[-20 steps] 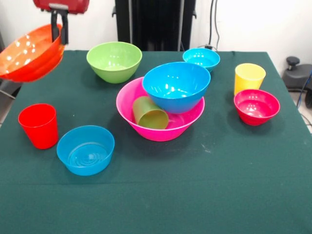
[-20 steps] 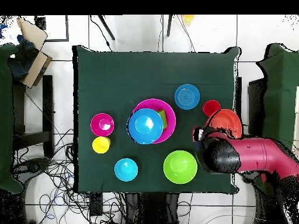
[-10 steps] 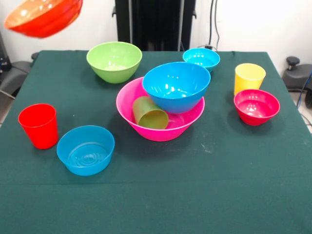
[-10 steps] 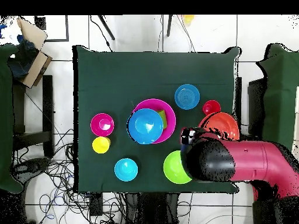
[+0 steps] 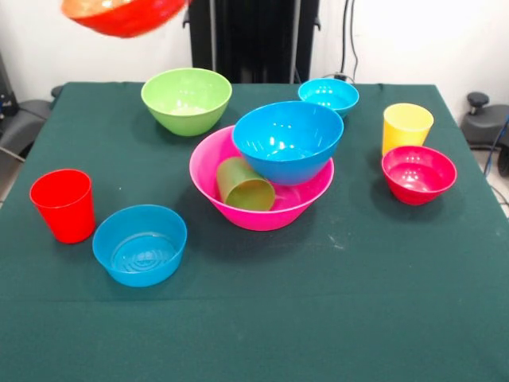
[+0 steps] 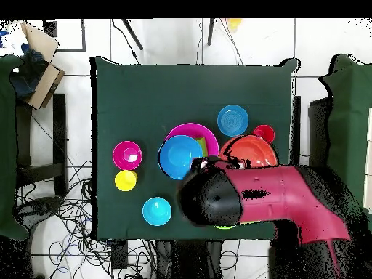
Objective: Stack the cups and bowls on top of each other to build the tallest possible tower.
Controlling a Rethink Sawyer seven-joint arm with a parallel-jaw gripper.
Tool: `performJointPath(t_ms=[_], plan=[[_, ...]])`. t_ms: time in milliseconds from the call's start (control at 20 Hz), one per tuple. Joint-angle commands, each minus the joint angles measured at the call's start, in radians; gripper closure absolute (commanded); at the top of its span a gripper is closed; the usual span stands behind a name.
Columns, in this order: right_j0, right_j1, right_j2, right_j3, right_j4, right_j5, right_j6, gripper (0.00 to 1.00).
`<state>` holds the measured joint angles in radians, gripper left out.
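The orange bowl [image 5: 123, 14] hangs in the air at the top left of the front view. From above, the orange bowl [image 6: 249, 150] sits just right of the pink bowl [image 6: 196, 131]. The red arm [image 6: 254, 196] reaches over it and hides the gripper's tips. The pink bowl [image 5: 262, 208] holds the large blue bowl [image 5: 288, 142], tilted, and a green cup [image 5: 245, 185] on its side. On the cloth stand a lime green bowl [image 5: 186, 99], a red cup [image 5: 63, 204] and a yellow cup [image 5: 406, 126].
A small blue bowl [image 5: 140, 244] sits near the red cup. A small cyan bowl [image 5: 328, 95] is at the back, and a magenta bowl [image 5: 418, 173] sits beside the yellow cup. The green table [image 5: 318, 318] ends close to the red cup.
The orange bowl has risen off the table's side and travelled rightward in the front view. From above, the arm has swung toward the pink bowl and now covers the lime green bowl.
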<state>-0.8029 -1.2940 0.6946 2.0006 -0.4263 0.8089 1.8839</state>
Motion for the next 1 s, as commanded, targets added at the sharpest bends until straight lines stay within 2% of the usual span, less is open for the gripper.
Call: performJointPath(t_ms=[50, 550, 800, 1000], plan=[[0.105, 0.045, -0.002, -0.018, -0.04, 0.09, -0.003, 1.0], [0.274, 0.148, -0.093, -0.042, -0.077, -0.048, 0.174, 1.0], [0.315, 0.159, -0.132, -0.055, -0.068, -0.055, 0.182, 1.0], [0.321, 0.177, -0.157, -0.055, -0.069, -0.089, 0.164, 1.0]])
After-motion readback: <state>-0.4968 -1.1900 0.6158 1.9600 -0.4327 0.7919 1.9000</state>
